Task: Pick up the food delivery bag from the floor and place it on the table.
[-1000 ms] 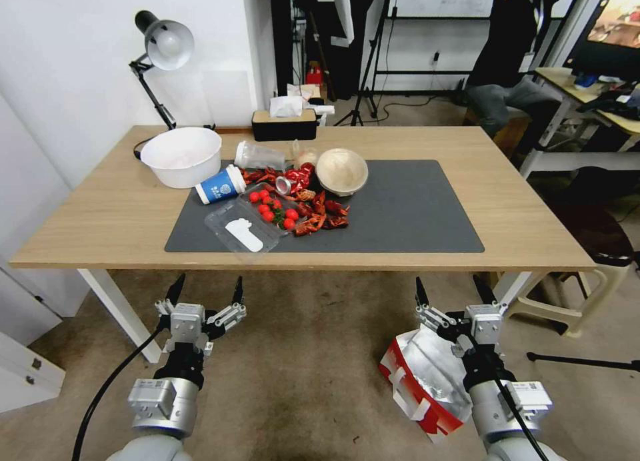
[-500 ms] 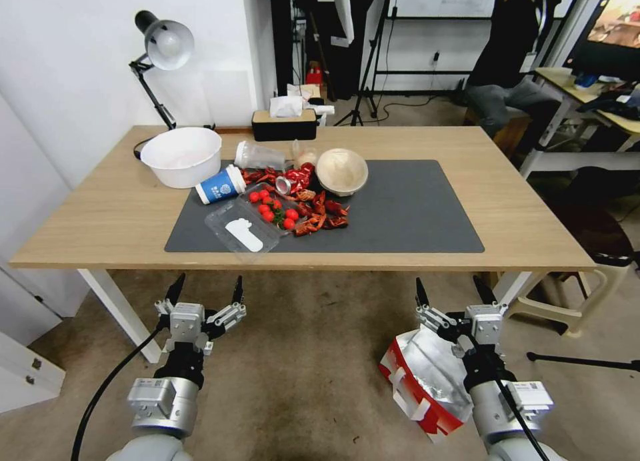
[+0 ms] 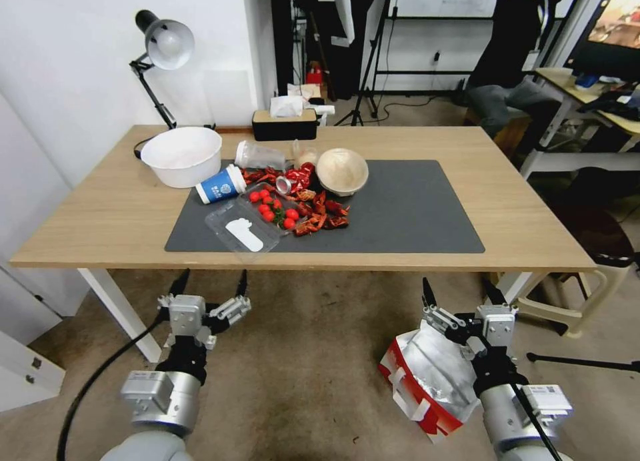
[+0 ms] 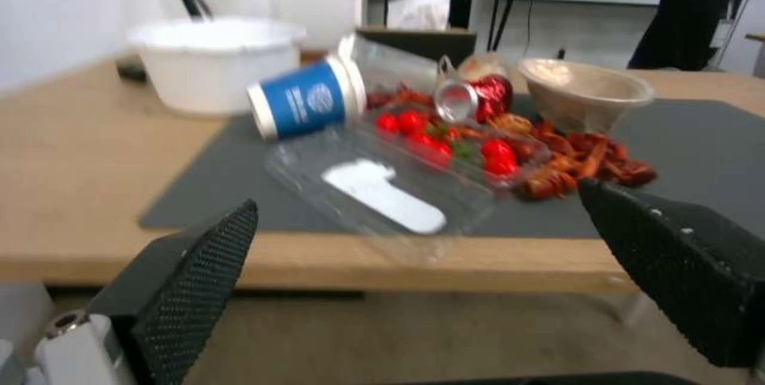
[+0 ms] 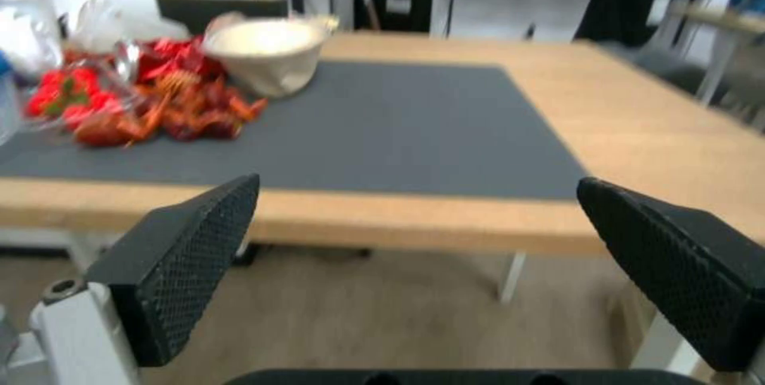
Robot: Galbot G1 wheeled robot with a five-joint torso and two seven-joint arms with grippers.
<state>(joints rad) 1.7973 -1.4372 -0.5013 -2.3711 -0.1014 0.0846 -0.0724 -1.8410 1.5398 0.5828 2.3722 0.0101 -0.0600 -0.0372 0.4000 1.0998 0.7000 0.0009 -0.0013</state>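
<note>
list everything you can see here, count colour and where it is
food delivery bag: 1, white and red with foil lining, on the floor under the right gripper
floor: brownish-grey carpet, stained
table: 1, light wood, white legs
mat: 1, dark grey, on the table
white bowl: 1, table's far left
blue paper cup: 1, lying on the mat
clear plastic tray: 1, holding red tomatoes
crayfish: red pile, mid mat
beige bowl: 1, on the mat
tissue box: 1, black, table's back edge
desk lamp: 1, black, far left
left gripper: jaws open, over the floor before the table
right gripper: jaws open, above the bag
</note>
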